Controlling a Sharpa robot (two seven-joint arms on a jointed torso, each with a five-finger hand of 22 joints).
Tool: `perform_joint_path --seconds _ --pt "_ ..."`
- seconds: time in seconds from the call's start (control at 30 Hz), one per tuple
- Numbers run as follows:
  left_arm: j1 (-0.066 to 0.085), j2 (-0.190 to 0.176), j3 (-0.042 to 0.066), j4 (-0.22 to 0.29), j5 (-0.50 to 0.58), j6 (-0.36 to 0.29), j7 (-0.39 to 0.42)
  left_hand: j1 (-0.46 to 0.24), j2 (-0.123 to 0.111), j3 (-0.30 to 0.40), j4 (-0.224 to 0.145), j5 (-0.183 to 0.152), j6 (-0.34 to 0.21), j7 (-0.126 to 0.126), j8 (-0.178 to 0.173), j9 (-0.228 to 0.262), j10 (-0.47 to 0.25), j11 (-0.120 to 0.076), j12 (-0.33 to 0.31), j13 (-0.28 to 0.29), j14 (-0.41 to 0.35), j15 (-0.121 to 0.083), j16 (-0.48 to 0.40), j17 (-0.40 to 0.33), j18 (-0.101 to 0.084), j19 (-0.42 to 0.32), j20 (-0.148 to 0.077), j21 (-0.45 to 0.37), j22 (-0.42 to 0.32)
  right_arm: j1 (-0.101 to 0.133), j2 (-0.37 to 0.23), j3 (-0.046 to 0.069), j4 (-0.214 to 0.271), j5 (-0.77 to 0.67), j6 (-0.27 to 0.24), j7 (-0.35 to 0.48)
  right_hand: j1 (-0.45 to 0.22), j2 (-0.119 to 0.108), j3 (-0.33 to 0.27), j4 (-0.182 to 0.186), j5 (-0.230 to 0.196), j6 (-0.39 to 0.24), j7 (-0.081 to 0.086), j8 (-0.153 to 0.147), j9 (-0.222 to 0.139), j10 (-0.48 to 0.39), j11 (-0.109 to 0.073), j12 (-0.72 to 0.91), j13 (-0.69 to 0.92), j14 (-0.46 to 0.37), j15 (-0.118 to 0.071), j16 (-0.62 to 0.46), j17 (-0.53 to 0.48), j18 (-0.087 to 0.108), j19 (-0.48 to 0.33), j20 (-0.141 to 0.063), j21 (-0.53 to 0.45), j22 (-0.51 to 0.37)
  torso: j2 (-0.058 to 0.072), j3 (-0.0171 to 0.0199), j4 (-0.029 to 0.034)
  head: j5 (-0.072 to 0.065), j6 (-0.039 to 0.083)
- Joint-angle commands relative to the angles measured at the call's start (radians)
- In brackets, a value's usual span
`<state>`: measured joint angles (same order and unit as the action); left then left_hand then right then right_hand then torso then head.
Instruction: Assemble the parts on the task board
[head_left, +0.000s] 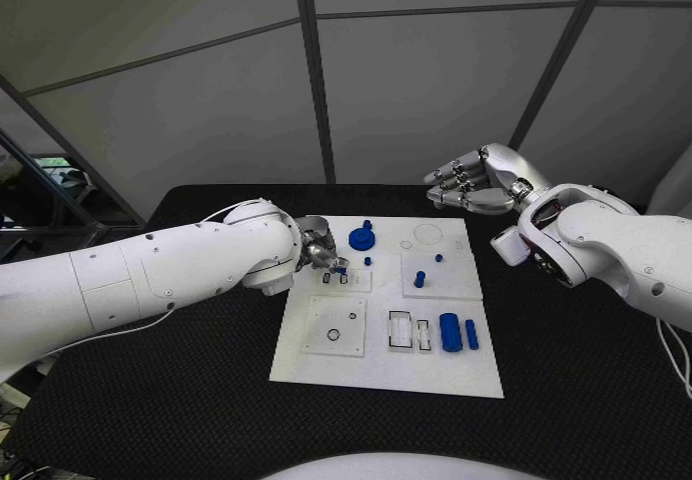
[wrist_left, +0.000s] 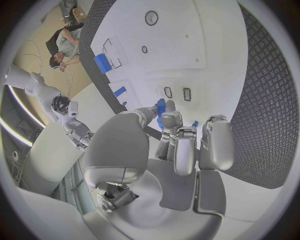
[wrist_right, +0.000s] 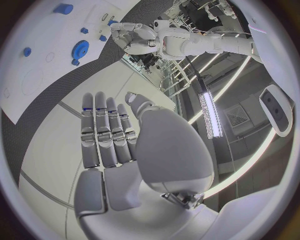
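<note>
While a small blue part (wrist_left: 161, 108) looks pinched at the left hand (head_left: 320, 252) fingertips over the task board (head_left: 378, 375), seating's probably underway; careful alignment is needed. The right hand (head_left: 477, 180) is held open, well away.

No text, label, brand, number or sign can be read on the board (head_left: 387, 370), the parts, the arms or the table (head_left: 577, 380). The dark outlines on the board are shapes, not letters.
</note>
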<state>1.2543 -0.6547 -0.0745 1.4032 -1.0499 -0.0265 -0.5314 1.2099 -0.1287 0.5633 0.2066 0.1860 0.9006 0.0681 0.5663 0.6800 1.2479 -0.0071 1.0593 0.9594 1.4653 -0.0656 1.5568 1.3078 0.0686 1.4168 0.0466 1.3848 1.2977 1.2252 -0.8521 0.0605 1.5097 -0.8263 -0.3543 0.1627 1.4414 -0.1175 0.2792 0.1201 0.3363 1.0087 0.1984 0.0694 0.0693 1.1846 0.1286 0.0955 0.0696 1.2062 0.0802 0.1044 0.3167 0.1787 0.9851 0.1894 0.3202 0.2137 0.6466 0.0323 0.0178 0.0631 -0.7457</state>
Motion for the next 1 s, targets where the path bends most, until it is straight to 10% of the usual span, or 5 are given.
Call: perform_joint_path --seconds 0.03,0.37,1.0 --pt "0.001 0.011 -0.006 -0.01 -0.025 -0.008 -0.001 -0.009 0.004 0.169 -0.161 0.005 -0.005 -0.004 0.007 0.0 0.003 -0.003 0.005 -0.002 0.102 -0.002 0.004 0.253 -0.006 0.007 -0.003 0.003 0.001 0.001 0.002 0.001 0.001 -0.004 -0.007 0.011 -0.009 0.0 -0.002 -0.001 0.005 0.004 0.003 0.0 0.0 0.005 0.002 0.003 -0.001 0.004 0.002 -0.003 -0.002 0.003 0.005 0.001 -0.007 -0.001 0.002 -0.0004 -0.0004 0.001 0.0" --pt "-0.001 0.03 -0.028 -0.032 -0.06 0.001 -0.002 -0.012 0.005 0.171 -0.161 0.006 -0.006 -0.004 0.007 0.001 0.002 -0.003 0.004 -0.003 0.102 -0.002 0.004 0.253 -0.006 0.007 -0.003 0.003 0.001 0.001 0.004 0.001 0.001 -0.009 -0.005 0.009 -0.011 0.0 -0.002 0.0 0.006 0.004 0.003 0.0 0.0 0.004 0.002 0.003 -0.001 0.004 0.002 -0.003 -0.002 0.003 0.005 0.001 -0.008 -0.002 0.001 -0.0007 -0.0004 0.003 -0.004" --pt "-0.008 0.033 -0.031 -0.032 -0.092 0.056 -0.006 -0.017 0.005 0.173 -0.163 0.006 -0.007 -0.004 0.007 0.002 0.008 -0.003 0.014 0.008 0.104 -0.002 0.01 0.259 -0.008 0.011 -0.003 0.009 0.01 0.001 0.009 0.001 0.002 -0.047 0.004 0.005 -0.018 0.003 -0.001 0.005 0.016 0.004 0.002 0.0 0.0 0.004 0.002 0.003 -0.002 0.005 0.002 -0.005 -0.003 0.003 0.008 0.002 -0.013 -0.005 0.001 -0.0017 0.0001 0.016 -0.007"
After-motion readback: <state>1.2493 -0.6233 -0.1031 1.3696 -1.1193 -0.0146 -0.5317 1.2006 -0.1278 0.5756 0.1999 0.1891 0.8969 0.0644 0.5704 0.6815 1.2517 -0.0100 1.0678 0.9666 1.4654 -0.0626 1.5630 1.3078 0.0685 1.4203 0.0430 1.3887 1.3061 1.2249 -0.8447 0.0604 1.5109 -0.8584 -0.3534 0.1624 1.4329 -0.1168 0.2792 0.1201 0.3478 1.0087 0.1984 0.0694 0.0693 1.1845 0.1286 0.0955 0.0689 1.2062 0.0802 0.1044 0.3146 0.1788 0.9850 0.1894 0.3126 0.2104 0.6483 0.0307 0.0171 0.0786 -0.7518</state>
